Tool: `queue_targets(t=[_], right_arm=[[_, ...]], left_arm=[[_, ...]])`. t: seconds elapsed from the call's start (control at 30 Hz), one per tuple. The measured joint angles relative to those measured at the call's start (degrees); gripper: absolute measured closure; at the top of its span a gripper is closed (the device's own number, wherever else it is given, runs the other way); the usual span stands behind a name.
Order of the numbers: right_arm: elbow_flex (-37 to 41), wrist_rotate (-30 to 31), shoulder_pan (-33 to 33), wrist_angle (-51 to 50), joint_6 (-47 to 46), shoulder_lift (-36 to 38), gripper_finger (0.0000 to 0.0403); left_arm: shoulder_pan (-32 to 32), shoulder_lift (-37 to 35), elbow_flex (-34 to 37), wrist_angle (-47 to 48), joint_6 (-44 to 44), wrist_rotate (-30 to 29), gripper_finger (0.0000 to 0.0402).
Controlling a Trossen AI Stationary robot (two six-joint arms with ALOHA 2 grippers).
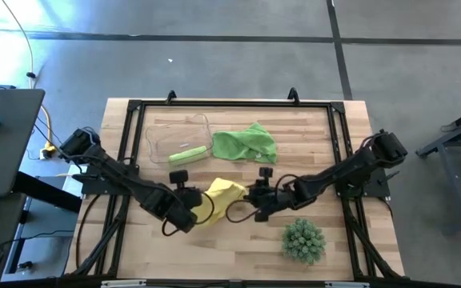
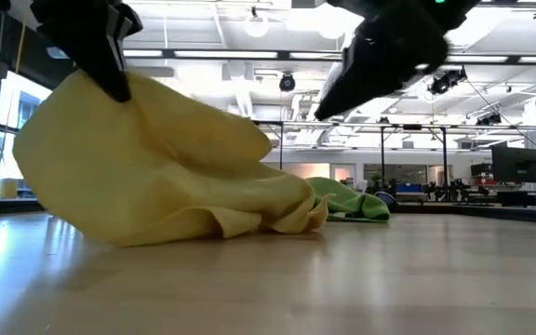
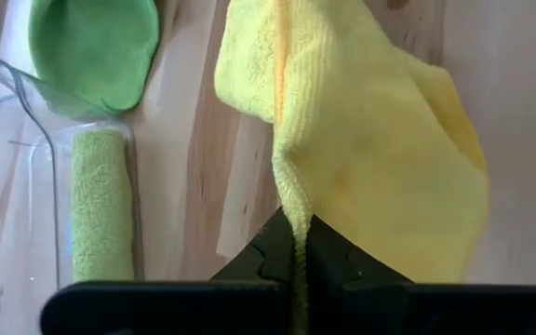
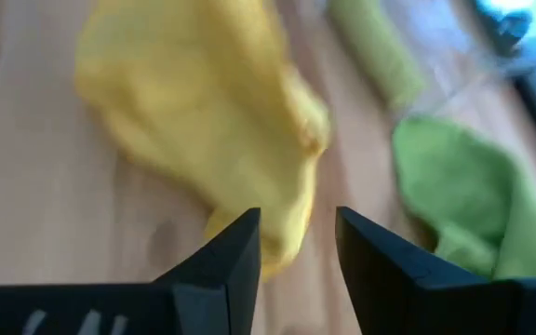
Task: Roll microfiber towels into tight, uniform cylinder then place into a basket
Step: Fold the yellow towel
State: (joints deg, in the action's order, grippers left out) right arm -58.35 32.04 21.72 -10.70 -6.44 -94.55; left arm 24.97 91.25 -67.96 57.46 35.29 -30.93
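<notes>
The left claw (image 3: 298, 265) is clamped on an edge of the yellow towel (image 1: 214, 199), lifting it off the table (image 1: 238, 248) near the front middle, while the right claw (image 4: 296, 251) hangs just beside it, fingers apart and empty. Behind lie a crumpled green towel (image 1: 245, 144) and a clear basket (image 1: 160, 138) holding a rolled green towel (image 1: 188, 154); a spiky plant (image 1: 303, 240) sits front right. Beyond the wooden top, a bright hall blurs away.

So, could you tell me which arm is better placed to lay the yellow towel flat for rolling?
Left, probably: its hand is shut on the yellow towel's edge, lifting it. The right hand is open beside it, holding nothing.
</notes>
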Motion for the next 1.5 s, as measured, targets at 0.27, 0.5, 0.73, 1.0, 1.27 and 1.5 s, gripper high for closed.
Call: queue_targets(t=[0.27,0.5,0.73,1.0,1.27,1.5], right_arm=[[-0.1,-5.1,-6.2,13.7,9.4,-4.9,0.0272],[-0.1,-11.1,-9.2,16.4,9.9,-9.8,0.0250],[0.0,-10.6,-11.2,20.5,10.1,-13.9,0.0210],[0.0,-10.6,-13.2,22.5,10.4,-15.5,0.0248],[0.0,-11.3,-12.3,23.9,11.5,-15.5,0.0384],[0.0,-9.7,-10.9,20.9,11.5,-12.8,0.0399]], left_arm=[[0.6,2.5,1.5,-3.2,2.6,-0.9,0.0401],[0.4,3.6,1.8,-2.6,3.2,-2.1,0.0401],[0.4,3.5,1.7,-3.9,3.3,-2.3,0.0401],[0.4,3.5,1.7,-4.7,3.6,-1.9,0.0401],[0.4,3.5,1.7,-4.7,3.6,-1.8,0.0401],[-0.1,3.5,1.7,-4.6,7.4,-2.1,0.0395]])
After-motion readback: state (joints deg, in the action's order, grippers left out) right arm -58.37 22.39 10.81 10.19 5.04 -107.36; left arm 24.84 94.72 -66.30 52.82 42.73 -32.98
